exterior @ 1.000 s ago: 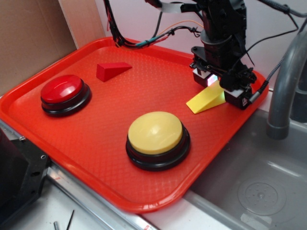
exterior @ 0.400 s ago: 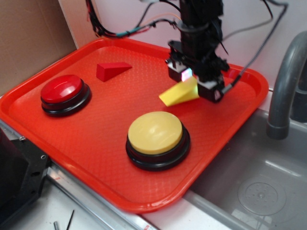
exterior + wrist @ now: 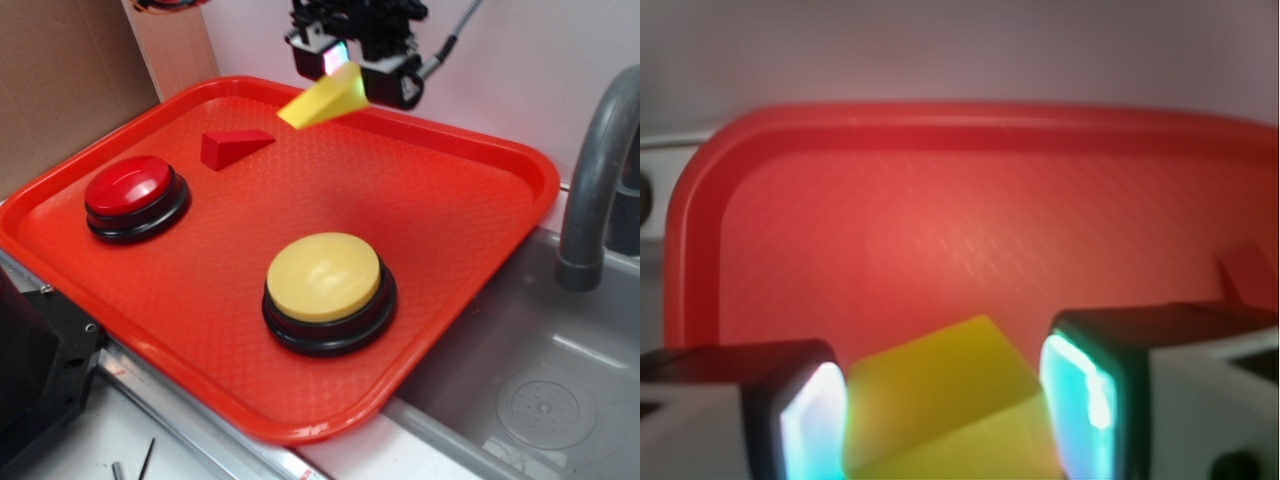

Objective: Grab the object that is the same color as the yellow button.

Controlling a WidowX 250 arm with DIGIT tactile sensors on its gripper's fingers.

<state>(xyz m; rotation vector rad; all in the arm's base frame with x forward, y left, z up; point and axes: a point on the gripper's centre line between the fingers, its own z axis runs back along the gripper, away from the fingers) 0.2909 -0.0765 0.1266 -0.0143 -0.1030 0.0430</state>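
Note:
The yellow wedge (image 3: 322, 98) hangs in the air above the tray's far edge, held by my gripper (image 3: 352, 78), which is shut on its thick end. In the wrist view the yellow wedge (image 3: 945, 405) fills the gap between the two glowing pads (image 3: 812, 425), with the tray (image 3: 940, 220) far below. The yellow button (image 3: 325, 278), a pale dome on a black ring, sits on the tray near its front, well below and in front of the gripper.
A red wedge (image 3: 232, 146) lies at the tray's far left. A red button (image 3: 132, 190) stands at the left. The red tray (image 3: 480, 230) borders a grey sink (image 3: 540, 390) and faucet pipe (image 3: 592, 190) on the right. Cardboard (image 3: 60, 80) stands behind on the left.
The gripper has risen off the tray and moved left and toward the back, carrying the yellow wedge up with it. The buttons and red wedge have stayed put.

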